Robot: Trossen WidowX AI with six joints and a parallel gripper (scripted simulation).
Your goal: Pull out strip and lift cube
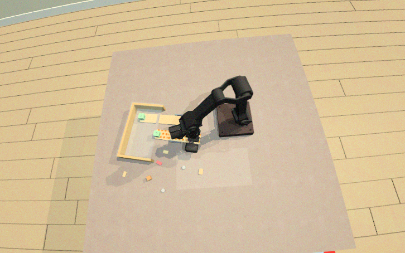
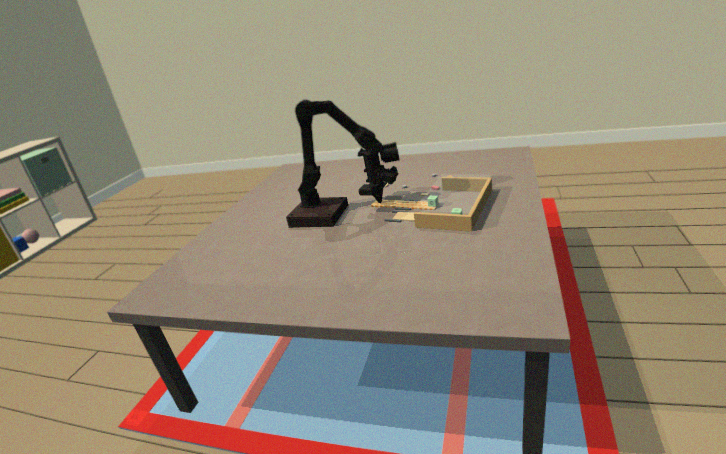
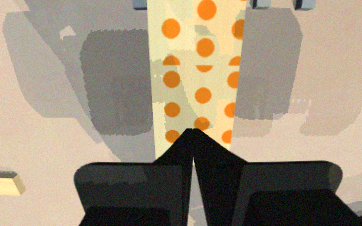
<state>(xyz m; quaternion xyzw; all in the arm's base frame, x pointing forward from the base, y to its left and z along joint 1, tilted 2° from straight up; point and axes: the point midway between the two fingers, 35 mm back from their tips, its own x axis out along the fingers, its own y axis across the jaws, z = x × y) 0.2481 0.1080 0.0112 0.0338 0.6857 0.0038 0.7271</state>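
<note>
My gripper (image 2: 379,200) (image 3: 192,134) is shut with nothing between its fingers. Its tips are over the near part of the orange-dotted strip (image 1: 165,135) (image 2: 402,204) (image 3: 187,95); touching is not certain. The dot pattern breaks along a line across this strip, with no gap visible there. A green cube (image 1: 156,134) (image 2: 432,201) sits on its far end. The plain strip's far piece (image 1: 150,118) and near piece (image 1: 167,119) lie apart with a gap. Another green cube (image 1: 141,116) (image 2: 456,210) is at its far end. Marks on the cubes are too small to read. The arm hides part of both strips.
A low wooden wall (image 1: 126,131) (image 2: 442,222) surrounds the far ends on three sides. Blue-grey rails (image 3: 261,4) flank the strips. Off to one side lie a yellow block (image 1: 165,151), a red piece (image 1: 159,163), an orange block (image 1: 148,178) and a tan block (image 1: 200,171) (image 3: 5,184).
</note>
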